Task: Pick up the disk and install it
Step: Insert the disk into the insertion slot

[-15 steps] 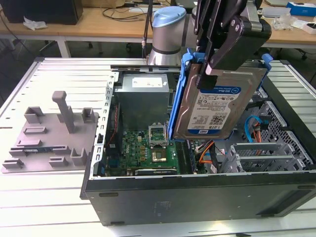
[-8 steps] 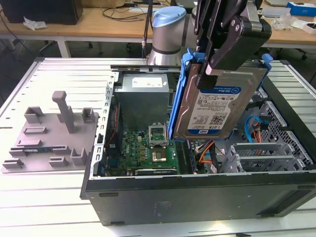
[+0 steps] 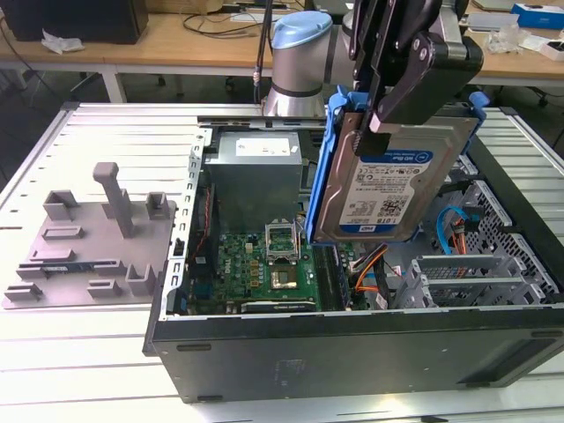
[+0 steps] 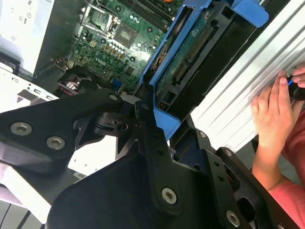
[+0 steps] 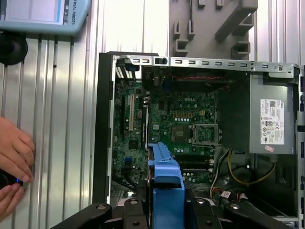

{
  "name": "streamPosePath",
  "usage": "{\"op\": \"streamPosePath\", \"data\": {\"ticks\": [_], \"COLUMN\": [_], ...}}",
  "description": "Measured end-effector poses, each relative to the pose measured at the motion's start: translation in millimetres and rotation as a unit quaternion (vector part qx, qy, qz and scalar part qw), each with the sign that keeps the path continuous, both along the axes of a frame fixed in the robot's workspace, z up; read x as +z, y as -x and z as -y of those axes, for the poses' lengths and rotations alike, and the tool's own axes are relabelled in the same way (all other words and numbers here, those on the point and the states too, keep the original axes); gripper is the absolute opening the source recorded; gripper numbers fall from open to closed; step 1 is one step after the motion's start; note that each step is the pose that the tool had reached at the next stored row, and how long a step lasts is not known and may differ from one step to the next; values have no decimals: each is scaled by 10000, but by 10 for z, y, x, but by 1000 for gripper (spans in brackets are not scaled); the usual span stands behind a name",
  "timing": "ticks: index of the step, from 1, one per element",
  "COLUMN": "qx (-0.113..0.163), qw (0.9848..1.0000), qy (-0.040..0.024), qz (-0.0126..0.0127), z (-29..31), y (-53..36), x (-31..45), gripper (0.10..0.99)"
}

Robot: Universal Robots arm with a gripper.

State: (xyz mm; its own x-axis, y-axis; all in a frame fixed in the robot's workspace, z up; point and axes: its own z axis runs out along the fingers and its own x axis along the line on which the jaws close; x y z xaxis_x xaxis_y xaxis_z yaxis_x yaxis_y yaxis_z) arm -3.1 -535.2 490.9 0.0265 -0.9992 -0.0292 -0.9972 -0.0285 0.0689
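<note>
Blue-framed disk (image 3: 432, 141), w/ white-blue label (image 3: 388, 189), in pincer (image 3: 383, 115)

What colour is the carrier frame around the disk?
Bright blue; the frame shows best in the exterior view, around the disk.

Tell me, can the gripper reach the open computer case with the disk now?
Probably yes: the gripper holds the disk right above the computer case, which is open on top, and nothing lies between them.
</note>
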Motion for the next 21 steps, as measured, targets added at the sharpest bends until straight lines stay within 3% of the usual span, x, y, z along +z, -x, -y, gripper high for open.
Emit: {"op": "streamPosePath", "data": {"ticks": [3,6,9,21], "qx": [-1,0,0,0], "qw": [10000,9999,9999,9999], "qy": [-23,-28,-30,-31], "qz": [32,108,153,153], "z": [1,3,4,10], "y": [1,0,0,-15], "x": [-10,-28,-35,-36], "gripper": [369,369,369,369]}}
